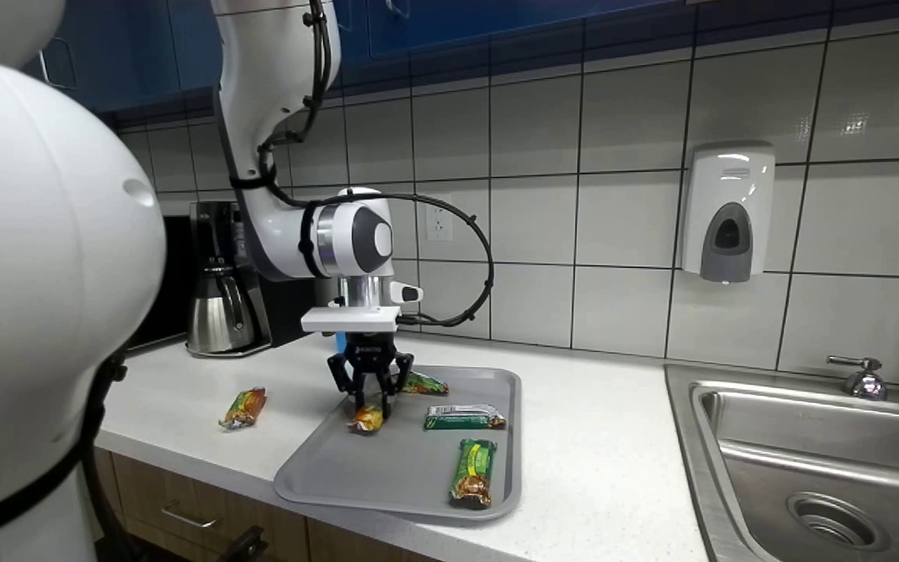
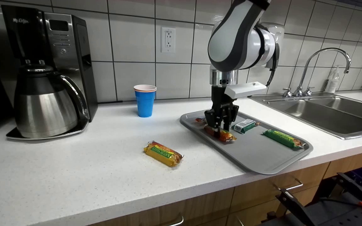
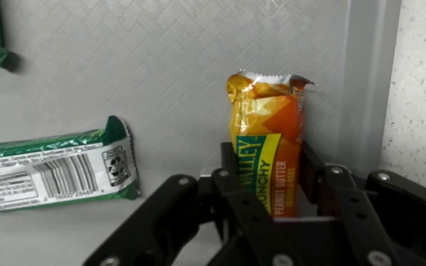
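My gripper [image 1: 372,410] points down over the grey tray [image 1: 325,478], near one edge. Its fingers touch both long sides of an orange-yellow granola bar [image 3: 266,114], which also shows in both exterior views [image 1: 367,420] [image 2: 227,137]. The bar is at tray level; I cannot tell whether it is lifted. The palm hides its near end in the wrist view. A green bar with its barcode up [image 3: 65,173] lies beside it. Another green bar [image 1: 473,472] lies near the tray's front corner. A further wrapped bar [image 1: 424,384] sits partly hidden behind the gripper.
Another orange-yellow bar [image 2: 163,153] lies on the white counter beside the tray. A blue cup [image 2: 145,103] and a coffee maker with a steel carafe [image 2: 47,106] stand farther back. A steel sink [image 1: 801,453] is at the other side. A tiled wall [image 1: 535,211] bounds the back.
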You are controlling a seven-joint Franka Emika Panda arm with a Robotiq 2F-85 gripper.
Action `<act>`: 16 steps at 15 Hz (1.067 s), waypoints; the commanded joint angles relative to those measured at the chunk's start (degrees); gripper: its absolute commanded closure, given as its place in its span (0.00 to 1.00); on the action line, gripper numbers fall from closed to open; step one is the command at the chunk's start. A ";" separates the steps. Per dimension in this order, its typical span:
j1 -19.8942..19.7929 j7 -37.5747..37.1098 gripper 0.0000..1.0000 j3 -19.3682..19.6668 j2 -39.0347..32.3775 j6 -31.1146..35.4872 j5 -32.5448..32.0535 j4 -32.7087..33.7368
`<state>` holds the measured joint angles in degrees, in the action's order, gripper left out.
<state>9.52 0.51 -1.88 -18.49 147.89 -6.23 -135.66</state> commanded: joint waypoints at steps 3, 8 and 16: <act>0.02 -2.16 0.16 -0.05 1.25 -0.33 -2.12 -0.56; 1.09 -3.34 0.00 -0.50 5.86 0.33 -3.38 -2.94; 2.64 -4.81 0.00 -3.47 10.54 0.46 -4.48 -3.98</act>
<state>11.62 -1.85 -4.01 -10.95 147.95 -8.82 -137.57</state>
